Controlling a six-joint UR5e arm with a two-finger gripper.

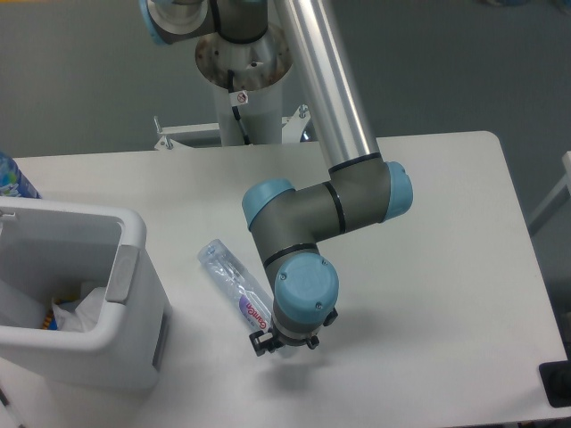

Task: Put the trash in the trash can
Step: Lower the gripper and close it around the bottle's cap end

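The trash bottle (232, 281), clear and crushed with a pink-purple label, lies slanted on the white table near the middle front. My gripper (282, 346) points down over the bottle's lower right end, mostly hidden under the blue-capped wrist. Both black fingertips show, the left one right beside the label. The jaws stand open. The trash can (134, 267), a white bin with a grey handle panel, stands at the left front. Crumpled white plastic wrapper (85, 305) lies inside it.
A blue-patterned bottle (12, 178) peeks out behind the bin at the left edge. The arm's base column (245, 80) rises at the table's back. The table's rounded right edge (522, 241) lies far from the arm.
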